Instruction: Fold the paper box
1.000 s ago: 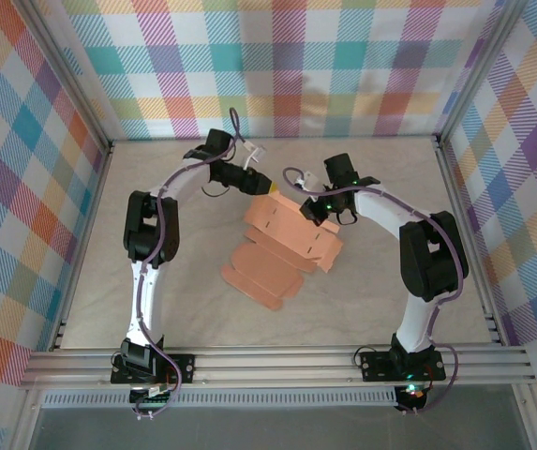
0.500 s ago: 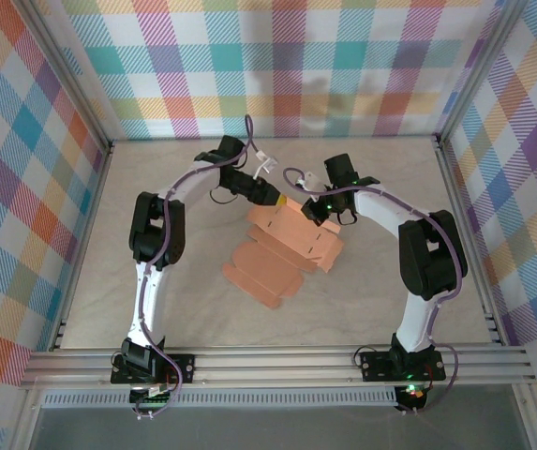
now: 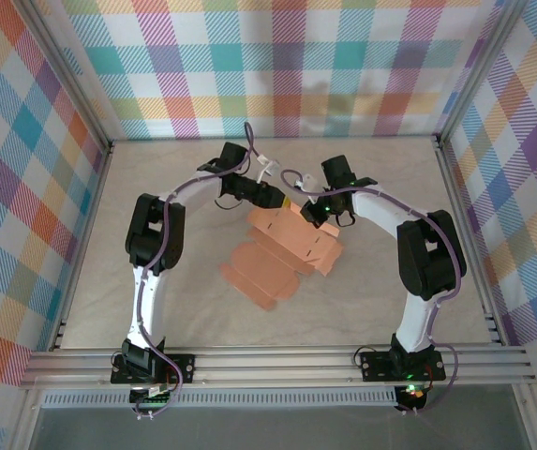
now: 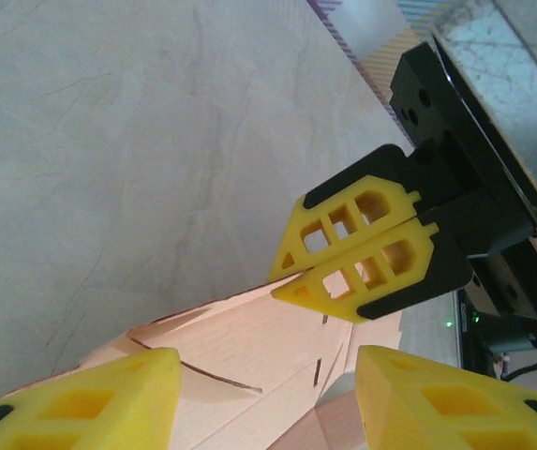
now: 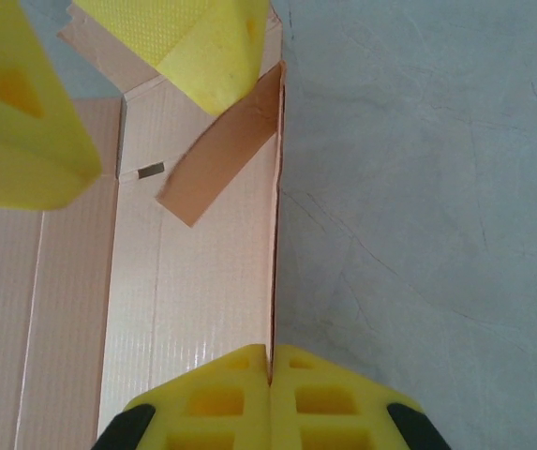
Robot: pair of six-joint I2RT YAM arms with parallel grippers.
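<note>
Box [image 3: 282, 251] sits mid-counter [image 3: 156, 281], mostly flat. Its long axis runs diagonally, far end by the pincers, near end pointing near-left. Right pincer [image 5: 270, 361] is clamped on a raised side wall at the far end. Left pincer [image 4: 268, 366] is half-wide, jaws apart just over the card, facing it.

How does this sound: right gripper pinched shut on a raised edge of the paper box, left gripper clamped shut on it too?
Not quite. The left gripper is open, not clamped: the left wrist view shows its fingers apart over the paper box. The right gripper is indeed pinched shut on a raised edge.
</note>
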